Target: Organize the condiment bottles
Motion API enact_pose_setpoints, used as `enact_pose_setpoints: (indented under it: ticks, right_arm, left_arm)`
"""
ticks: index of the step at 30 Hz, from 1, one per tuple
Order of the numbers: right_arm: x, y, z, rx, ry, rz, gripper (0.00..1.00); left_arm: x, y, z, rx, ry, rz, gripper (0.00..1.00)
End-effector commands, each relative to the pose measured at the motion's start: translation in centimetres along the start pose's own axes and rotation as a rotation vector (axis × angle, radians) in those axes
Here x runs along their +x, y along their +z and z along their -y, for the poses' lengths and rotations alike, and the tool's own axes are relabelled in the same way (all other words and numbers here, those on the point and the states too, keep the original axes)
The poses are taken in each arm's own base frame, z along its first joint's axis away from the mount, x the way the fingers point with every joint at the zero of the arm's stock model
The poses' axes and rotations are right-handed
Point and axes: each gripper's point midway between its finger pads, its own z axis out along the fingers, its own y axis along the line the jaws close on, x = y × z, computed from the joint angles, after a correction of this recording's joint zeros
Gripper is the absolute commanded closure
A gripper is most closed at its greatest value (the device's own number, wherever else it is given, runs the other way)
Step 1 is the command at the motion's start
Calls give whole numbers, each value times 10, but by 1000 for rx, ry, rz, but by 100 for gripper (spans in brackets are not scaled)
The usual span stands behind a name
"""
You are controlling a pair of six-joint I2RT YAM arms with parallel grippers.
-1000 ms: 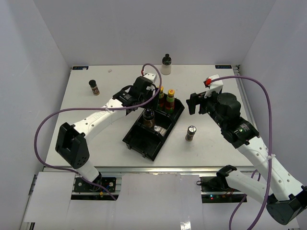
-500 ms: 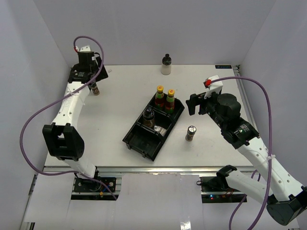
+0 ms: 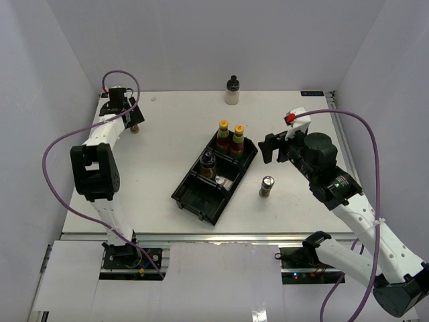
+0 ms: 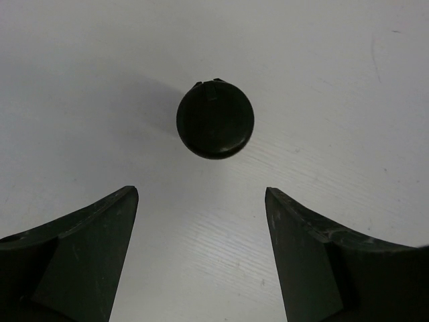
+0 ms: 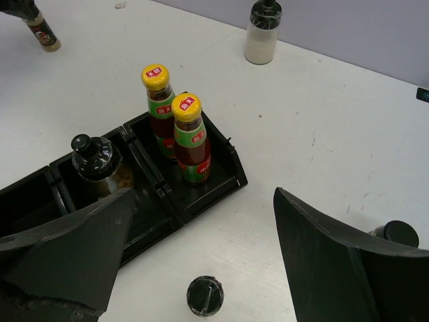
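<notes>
White walls close in a white table [image 3: 154, 181], with the two arm bases at the bottom of the overhead view and purple cables [image 3: 53, 161] looping off them. Nearest of the condiment bottles is a silver-lidded jar [image 3: 267, 186], upright on the bare table just right of the black divided tray [image 3: 196, 196], which lies slantwise in the middle of the frame. The tray's middle compartment holds a dark brown jar [image 3: 208, 164] with a black knobbed lid. In its far compartment stand the left red-sauce bottle [image 3: 222, 136] and the right red-sauce bottle [image 3: 237, 139], close side by side, both upright with green necks and yellow caps. Right of centre the right gripper [image 3: 271, 146] hangs beside the tray's far end, its claw spread wide with nothing in it. Its wrist view looks down between the fingers onto the tray and the red bottles. At the lower right of that view a black round cap [image 5: 395, 233] peeks from behind one finger, and I cannot tell which bottle it tops. In the upper left of the frame the left gripper [image 3: 131, 115] hovers over a small brown bottle [image 3: 135, 127]. The left wrist view shows that bottle's black cap just ahead of the gap between the fingers, touching neither; the claw is wide and holds nothing. Farthest off, at the top middle by the back wall, a cream-bodied bottle [image 3: 232, 90] with a black top stands alone, well apart from the rest.
</notes>
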Motion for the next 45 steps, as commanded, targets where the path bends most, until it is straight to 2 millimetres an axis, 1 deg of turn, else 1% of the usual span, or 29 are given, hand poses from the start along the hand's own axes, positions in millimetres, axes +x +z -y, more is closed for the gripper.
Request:
enact_pose_setpoints:
  ticks: [1,4,6,8,10,13,16,20,25,31,34,35,37,39,42,44,45]
  right_arm:
    - [-16,-1,-5,-26,4,57,10]
    - [-16,0,-5,-28,5,57,10]
    - [-14,1,-6,-29,5,52,10]
    - [-14,2,-5,-26,5,50,10]
    - [-13,2,-4,-21,6,48,10]
    - [-13,3,-4,-17,4,49,10]
    - [-13,3,-3,-10,2,48,10]
    - [-14,3,-1,-3,1,49,10]
    - [-14,2,0,3,1,54,10]
    - [-13,2,-1,1,1,51,10]
    - [-13,1,-1,0,0,57,10]
    - [-14,1,0,-1,1,60,10]
    - [-15,1,-1,-2,1,61,10]
    - [-16,2,-1,-1,1,62,10]
    - [-17,3,-2,-8,1,62,10]
    - [-21,2,-3,-15,3,64,10]
    - [-22,2,-4,-16,4,60,10]
  left_arm:
    - [-43,2,3,52,-11,128,13]
    - [-47,10,7,72,-2,145,14]
    - [-45,19,7,61,6,140,15]
    - [-52,22,7,55,11,151,16]
    - [-54,25,10,61,18,152,16]
    - [-50,34,10,57,26,128,17]
    - [-48,38,13,72,32,122,18]
    - [-42,43,13,72,38,109,19]
    - [-38,46,14,78,41,102,23]
    - [-42,47,16,88,43,113,32]
    - [-40,46,18,98,44,106,41]
    - [-38,46,18,98,46,101,46]
    - [-34,44,17,94,46,84,63]
    - [-32,40,18,87,51,70,74]
    - [-37,26,19,65,46,50,97]
    - [-42,9,23,67,42,43,100]
    - [-44,-5,24,69,44,41,100]
